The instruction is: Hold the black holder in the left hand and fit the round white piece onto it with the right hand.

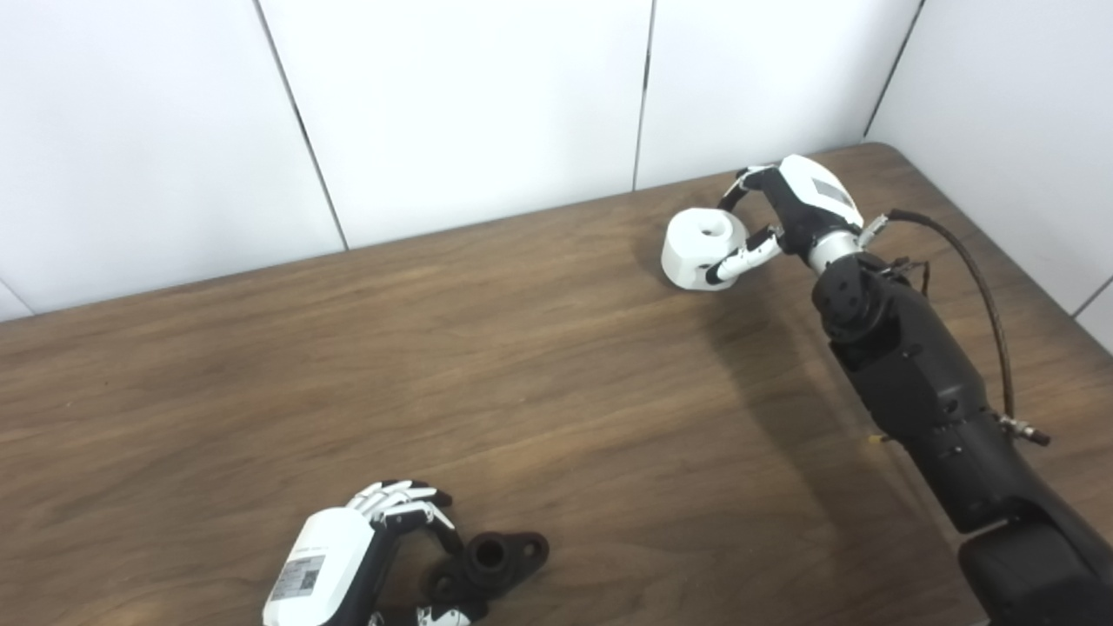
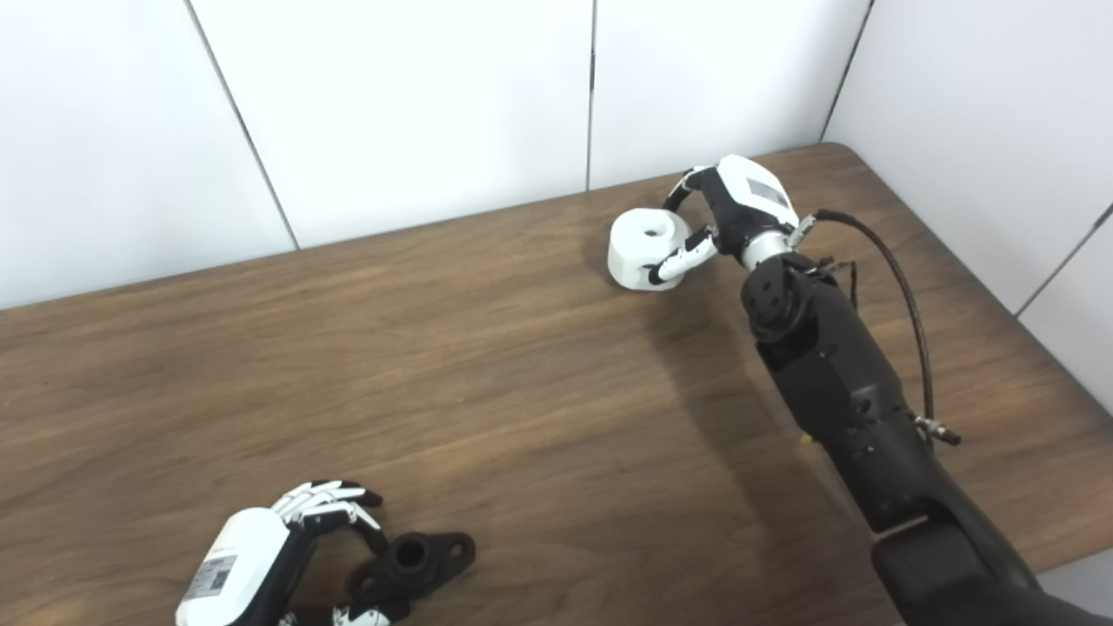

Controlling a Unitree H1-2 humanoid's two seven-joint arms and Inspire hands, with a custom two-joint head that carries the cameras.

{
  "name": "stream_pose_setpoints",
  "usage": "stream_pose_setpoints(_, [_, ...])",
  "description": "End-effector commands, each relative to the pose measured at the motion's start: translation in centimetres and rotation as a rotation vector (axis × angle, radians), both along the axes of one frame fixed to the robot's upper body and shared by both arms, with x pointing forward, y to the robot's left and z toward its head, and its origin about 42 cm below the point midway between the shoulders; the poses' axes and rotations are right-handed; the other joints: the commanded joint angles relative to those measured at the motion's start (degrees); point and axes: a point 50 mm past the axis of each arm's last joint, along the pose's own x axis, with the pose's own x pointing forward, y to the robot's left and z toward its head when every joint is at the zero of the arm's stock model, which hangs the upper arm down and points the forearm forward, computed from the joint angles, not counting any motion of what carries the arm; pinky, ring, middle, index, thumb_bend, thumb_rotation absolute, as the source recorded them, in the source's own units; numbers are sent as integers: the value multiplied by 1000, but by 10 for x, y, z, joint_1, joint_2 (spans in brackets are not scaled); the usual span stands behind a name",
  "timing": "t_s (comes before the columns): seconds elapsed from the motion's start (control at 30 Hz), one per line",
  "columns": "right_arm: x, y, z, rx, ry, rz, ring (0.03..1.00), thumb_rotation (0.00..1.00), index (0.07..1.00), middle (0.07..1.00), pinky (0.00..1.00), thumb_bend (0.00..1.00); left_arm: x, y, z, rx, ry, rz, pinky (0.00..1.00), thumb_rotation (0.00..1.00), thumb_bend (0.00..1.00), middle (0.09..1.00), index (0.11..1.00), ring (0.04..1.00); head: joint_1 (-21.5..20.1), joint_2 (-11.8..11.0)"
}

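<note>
On the dark wood-grain table (image 1: 539,365), the round white plastic piece (image 1: 703,248), a squat cylinder with a hole in its top, sits near the far right edge by the white panelled wall (image 1: 452,113). The right hand (image 1: 787,213) curls around it, fingers behind and thumb in front, touching its side. At the near edge, the left hand (image 1: 348,556) closes its fingers around the matte black holder (image 1: 491,565), a flanged piece with a raised tubular socket, lying on the tabletop.
</note>
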Motion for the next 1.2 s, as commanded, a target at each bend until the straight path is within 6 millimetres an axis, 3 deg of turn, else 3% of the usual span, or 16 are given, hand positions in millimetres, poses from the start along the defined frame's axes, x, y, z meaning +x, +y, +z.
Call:
stream_pose_setpoints(0.0, [5,-9,31,-51,-116,10,909,144,488,841,802,521,-10,5,-16,49,105,10,858,49,508,759,489,823,-1,0])
stream_pose_setpoints(0.33, [2,-10,31,-51,-102,15,903,144,488,824,794,516,-11,4,-17,38,110,10,860,48,508,758,489,824,5,2])
stream_pose_setpoints(0.5, [-6,-11,36,-50,-98,33,907,144,488,828,797,516,-11,-1,-16,38,116,15,861,49,508,762,490,826,42,7])
stream_pose_setpoints(0.77, [-34,-8,46,-84,-84,159,894,141,486,821,810,519,-9,-16,-17,53,120,9,876,49,508,768,490,832,135,34])
stream_pose_setpoints(1.17, [-90,26,53,-73,-91,314,891,142,486,823,834,519,-2,-31,-21,42,100,10,888,50,507,766,489,835,157,59])
